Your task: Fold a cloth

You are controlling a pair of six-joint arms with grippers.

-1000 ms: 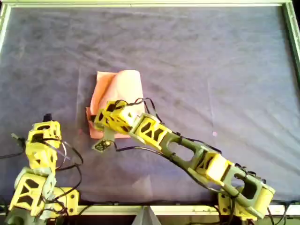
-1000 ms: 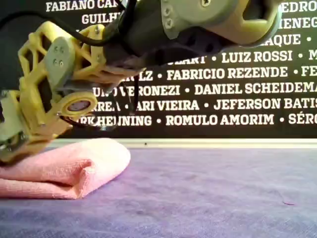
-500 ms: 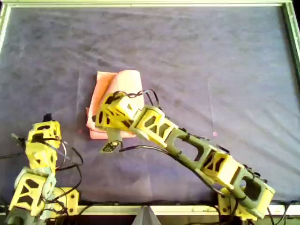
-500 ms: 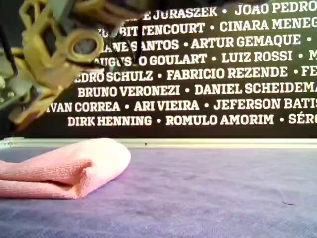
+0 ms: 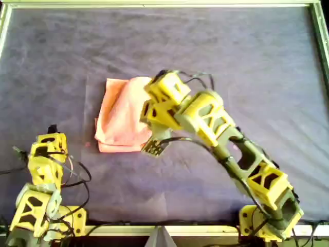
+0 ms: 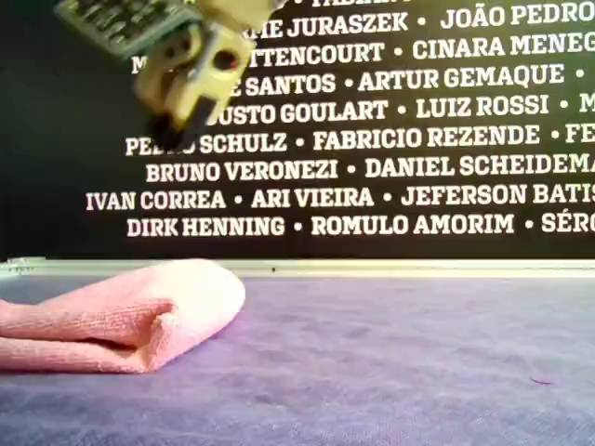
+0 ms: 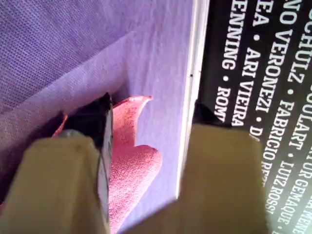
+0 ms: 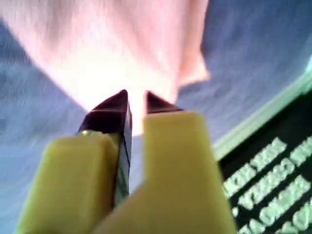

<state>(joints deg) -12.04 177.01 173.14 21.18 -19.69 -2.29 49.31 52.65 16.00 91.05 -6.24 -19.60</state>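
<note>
While the right gripper (image 8: 134, 102) hangs raised with its jaws nearly together and empty | the cloth (image 5: 122, 117) lies folded directly beneath and just past its tips, long axis running away from the robot | the left gripper (image 7: 146, 126), jaws apart and empty, sits farther off, near its base | right arm nearer.

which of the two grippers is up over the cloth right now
The right gripper: its extended arm hangs above the pink cloth. The left gripper stays back, viewing the cloth from a distance.
</note>
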